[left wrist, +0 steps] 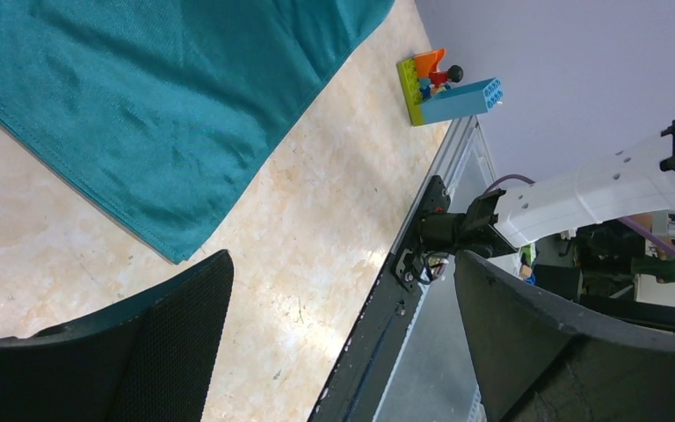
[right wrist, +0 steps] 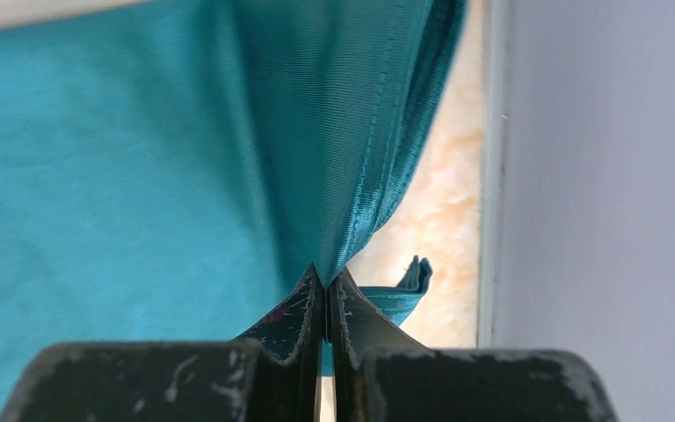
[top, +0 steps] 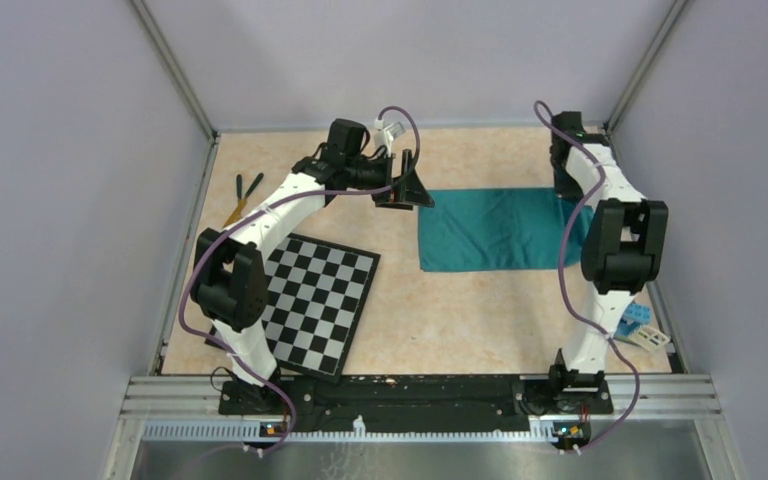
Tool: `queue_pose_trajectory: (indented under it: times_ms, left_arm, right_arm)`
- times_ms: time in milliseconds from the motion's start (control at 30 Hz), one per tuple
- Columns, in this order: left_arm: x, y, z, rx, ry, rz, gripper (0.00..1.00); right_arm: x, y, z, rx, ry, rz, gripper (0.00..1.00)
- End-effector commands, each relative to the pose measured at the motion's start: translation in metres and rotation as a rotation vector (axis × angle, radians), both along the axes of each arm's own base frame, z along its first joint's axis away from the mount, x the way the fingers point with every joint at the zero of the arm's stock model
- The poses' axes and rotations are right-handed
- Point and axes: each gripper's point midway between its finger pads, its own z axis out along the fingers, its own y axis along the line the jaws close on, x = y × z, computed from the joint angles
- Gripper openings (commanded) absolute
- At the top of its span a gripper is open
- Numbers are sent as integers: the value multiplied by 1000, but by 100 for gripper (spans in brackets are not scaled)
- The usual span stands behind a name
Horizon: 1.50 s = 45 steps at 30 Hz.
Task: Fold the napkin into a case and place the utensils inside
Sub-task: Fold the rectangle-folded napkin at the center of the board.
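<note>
Step in hand: folding, w/ the case not yet made. The soft teal-green cloth napkin lies as a wide oblong on the mottled beige desk, centre-right, w/ its right edge near the right wall. The right end effector is clenched on that right edge: the wrist view shows both black fingers pressed together w/ the hemmed cloth pinched between them & tented up off the desk. The left end effector is released, jaws spread wide, hovering by the napkin's far-left corner; it doesn't seem to be touching cloth. The utensils, two dark green slim sticks & one yellowish-tan, lie close together at the far-left of the desk, beyond the black-and-white checkerboard mat. The blue-and-green toy blocks sit near-right, not part of the job. Next move, prob.: the right arm carries the pinched edge up & over toward the left so the cloth doubles into a narrower pouch. That needs enough lift not to drag the whole sheet, & the left end effector could pin the opposite edge. The utensils come after.
</note>
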Motion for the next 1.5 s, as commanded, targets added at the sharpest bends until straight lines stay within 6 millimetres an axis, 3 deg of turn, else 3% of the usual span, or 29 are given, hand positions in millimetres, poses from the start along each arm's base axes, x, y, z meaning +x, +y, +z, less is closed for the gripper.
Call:
queue_pose_trajectory:
  times_ms: [0,167,333,533,733,967,1467]
  left_arm:
    - [0,3,26,-32,-94,-2,99]
    - [8,12,29,-1,-117,41,99]
    - [29,37,29,86,-155,173,99]
    - [43,60,38,104,-188,237,99]
    - [47,65,37,102,-180,246,99]
    - [47,65,36,93,-172,240,99]
    - [43,63,39,71,-165,222,99]
  right_arm:
    - [8,62,17,19,-33,150,0]
    - [10,136,12,166,-26,264,0]
    - [9,210,5,371,-24,363,0]
    - [7,269,-17,622,-18,414,0]
    - [2,295,-30,669,10,396,0]
    - [0,314,-32,680,5,349,0]
    - [7,334,-40,701,4,311,0]
